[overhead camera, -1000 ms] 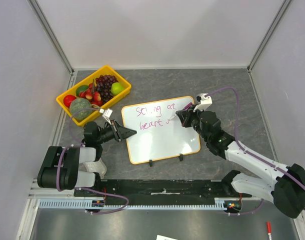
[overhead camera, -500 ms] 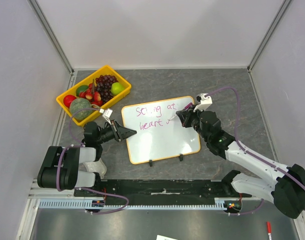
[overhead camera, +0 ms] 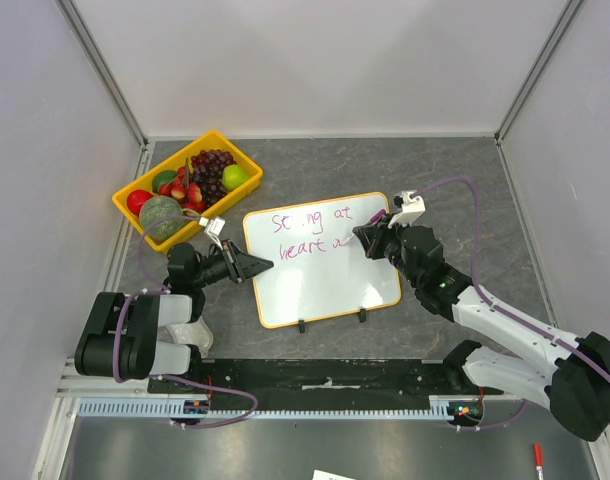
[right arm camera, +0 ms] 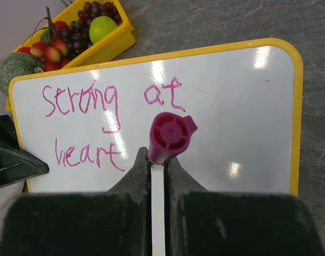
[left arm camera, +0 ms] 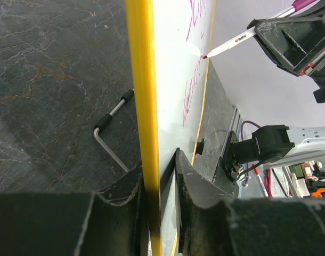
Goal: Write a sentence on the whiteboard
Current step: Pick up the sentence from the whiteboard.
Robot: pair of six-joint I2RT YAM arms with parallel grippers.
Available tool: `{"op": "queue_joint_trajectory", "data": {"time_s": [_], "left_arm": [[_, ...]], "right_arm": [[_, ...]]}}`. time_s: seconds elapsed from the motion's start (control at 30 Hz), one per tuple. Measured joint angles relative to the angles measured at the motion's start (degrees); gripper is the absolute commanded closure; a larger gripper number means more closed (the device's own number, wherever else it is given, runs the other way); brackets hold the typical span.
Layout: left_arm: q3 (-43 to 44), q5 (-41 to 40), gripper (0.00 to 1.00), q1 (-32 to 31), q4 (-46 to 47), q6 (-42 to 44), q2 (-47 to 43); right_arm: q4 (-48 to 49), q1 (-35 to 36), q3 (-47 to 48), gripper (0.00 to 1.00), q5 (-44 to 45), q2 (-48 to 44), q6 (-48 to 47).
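The whiteboard [overhead camera: 325,285] with its orange-yellow frame lies mid-table. My left gripper [overhead camera: 259,266] is shut on its left frame edge [left arm camera: 144,106]; in the left wrist view my jaws [left arm camera: 157,173] clamp the yellow edge. My right gripper [overhead camera: 371,238] is shut on a magenta marker [right arm camera: 170,136], tip on the board at the second line [left arm camera: 205,56]. The sentence [right arm camera: 82,101] reads "Strong at / heart" in magenta, with a small new letter after "heart" [overhead camera: 337,243]. The marker and my right gripper hide the board under the tip in the right wrist view.
A yellow fruit tray [overhead camera: 163,163] with grapes, apples and a melon stands at the back left, close to the board's corner. Two black clip feet [overhead camera: 301,325] sit at the board's near edge. A red marker [overhead camera: 537,455] lies off-table at the bottom right. Walls enclose the table.
My right gripper and the marker have shifted slightly to the right along the second line, and the stroke after "heart" has grown into a letter. The left gripper and the board have not moved.
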Motion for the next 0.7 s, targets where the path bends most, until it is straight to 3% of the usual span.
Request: {"op": "queue_joint_trajectory", "data": {"time_s": [0.7], "left_arm": [[0.0, 0.2, 0.98, 0.0, 0.0, 0.0, 0.0]], "right_arm": [[-2.2, -0.2, 4.9, 1.0, 0.7, -0.4, -1.4]]}}
